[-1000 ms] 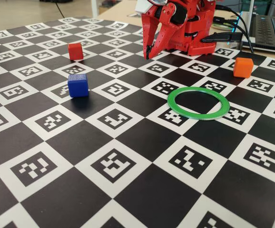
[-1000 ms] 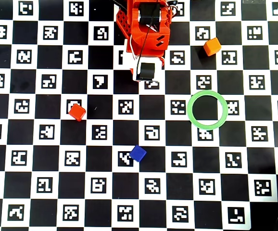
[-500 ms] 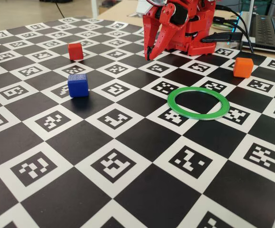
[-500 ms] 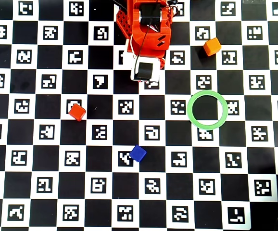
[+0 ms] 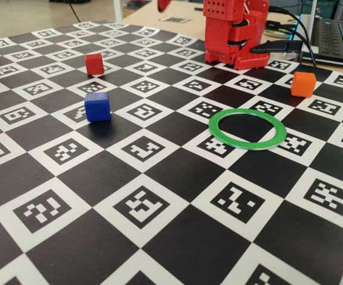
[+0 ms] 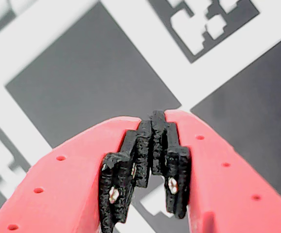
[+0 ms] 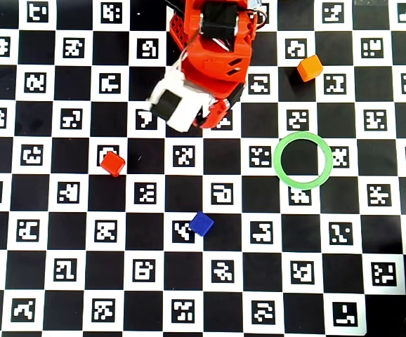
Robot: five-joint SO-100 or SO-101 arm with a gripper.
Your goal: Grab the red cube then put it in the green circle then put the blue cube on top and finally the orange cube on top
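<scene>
While we scan from big to small, we see a flat checkerboard mat [image 7: 69, 281] of black and white squares, each white one printed with a blocky black marker code, no readable words. Next, the red plastic arm [image 7: 213, 60] leans toward the lower left in the overhead view. We see the gripper [image 6: 152, 145] in the wrist view with its black ridged pads pressed together, nothing between them. Green circle [image 7: 303, 160], thin flat ring, lies right of centre. Three matte cubes sit well apart: red cube [image 7: 112, 163] left, blue cube [image 7: 201, 223] lower centre, orange cube [image 7: 310, 68] upper right.
</scene>
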